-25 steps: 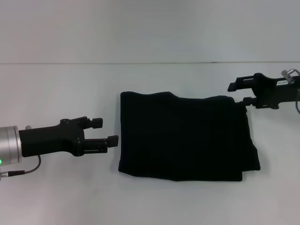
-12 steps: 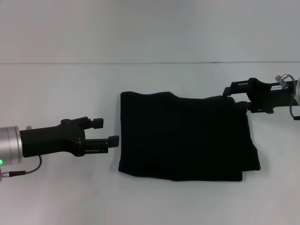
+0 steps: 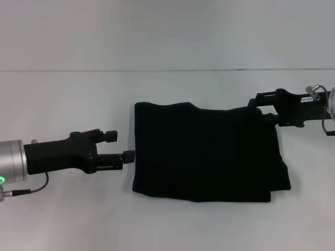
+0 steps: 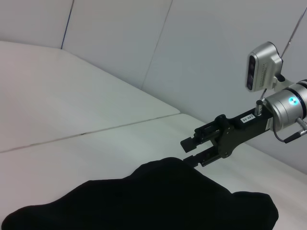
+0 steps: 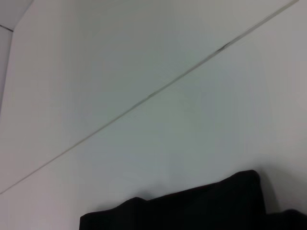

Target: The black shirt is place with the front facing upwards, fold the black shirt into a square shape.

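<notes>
Nearest, at eight o'clock, the left gripper (image 3: 121, 145) hovers just beside the black shirt's (image 3: 207, 154) left edge, fingers spread, holding nothing. The shirt lies folded into a rough rectangle mid-table (image 3: 68, 104). Farther off at two o'clock, the right gripper (image 3: 259, 107) sits at the shirt's far right corner, fingers parted.

Head view down over the black shirt (image 3: 207, 154); both wrist views low, near its edges.
</notes>
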